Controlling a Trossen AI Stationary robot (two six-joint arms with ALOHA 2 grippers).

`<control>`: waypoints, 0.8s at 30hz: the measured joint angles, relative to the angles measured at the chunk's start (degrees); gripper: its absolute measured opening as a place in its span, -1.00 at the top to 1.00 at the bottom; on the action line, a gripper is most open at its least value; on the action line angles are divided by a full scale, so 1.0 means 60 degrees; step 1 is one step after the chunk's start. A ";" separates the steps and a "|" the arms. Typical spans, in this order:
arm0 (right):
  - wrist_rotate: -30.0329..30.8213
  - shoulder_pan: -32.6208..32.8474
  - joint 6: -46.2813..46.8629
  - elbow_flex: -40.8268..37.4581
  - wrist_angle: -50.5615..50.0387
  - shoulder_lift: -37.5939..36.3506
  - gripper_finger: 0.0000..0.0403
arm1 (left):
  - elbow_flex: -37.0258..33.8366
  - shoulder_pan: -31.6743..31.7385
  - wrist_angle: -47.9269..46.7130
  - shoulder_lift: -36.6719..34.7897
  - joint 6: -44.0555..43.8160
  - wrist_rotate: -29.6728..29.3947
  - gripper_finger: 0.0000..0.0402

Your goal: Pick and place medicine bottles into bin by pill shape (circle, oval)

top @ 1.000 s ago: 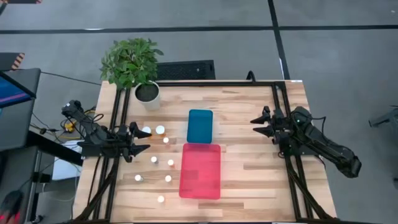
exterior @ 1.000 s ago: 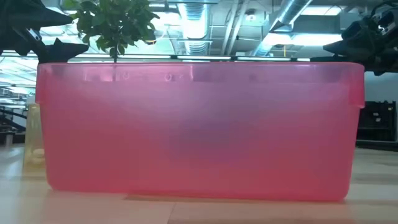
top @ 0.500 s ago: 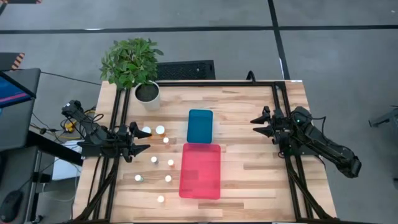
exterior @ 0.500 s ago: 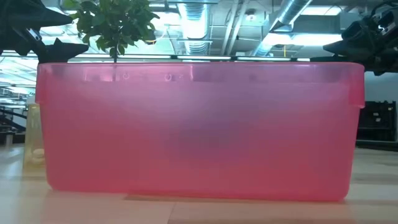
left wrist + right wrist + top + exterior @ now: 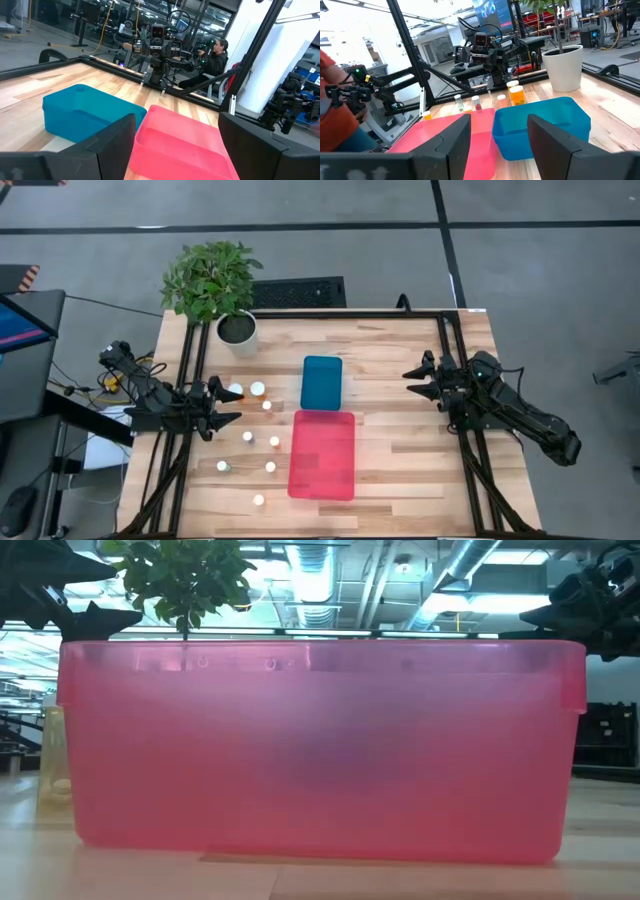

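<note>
While my left pincer [image 5: 232,408] hangs wide and empty, the medicine bottles [image 5: 258,389] stand just ahead on the desk [image 5: 400,460]: light, rigid, slick; I'd grip below the cap.

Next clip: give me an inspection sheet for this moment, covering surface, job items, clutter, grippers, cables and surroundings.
Surface: wooden table, black frame rails along its sides.
Job's things: eight medicine bottles scattered on the left side, none in a bin; blue bin behind the pink bin, both mid-table.
Clutter: potted plant at the far left corner.
Grippers: left gripper open, empty, beside the bottles; right gripper open, empty, at the right edge.
Cables: some off the table's left edge.
Surroundings: seated person beyond the table; monitors and racks.
</note>
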 joint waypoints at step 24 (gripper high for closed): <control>0.1996 -0.0066 -0.0662 0.0000 0.0025 0.0000 -0.02 | -0.0007 0.0004 0.1022 -0.0007 -0.2863 -0.1482 -0.38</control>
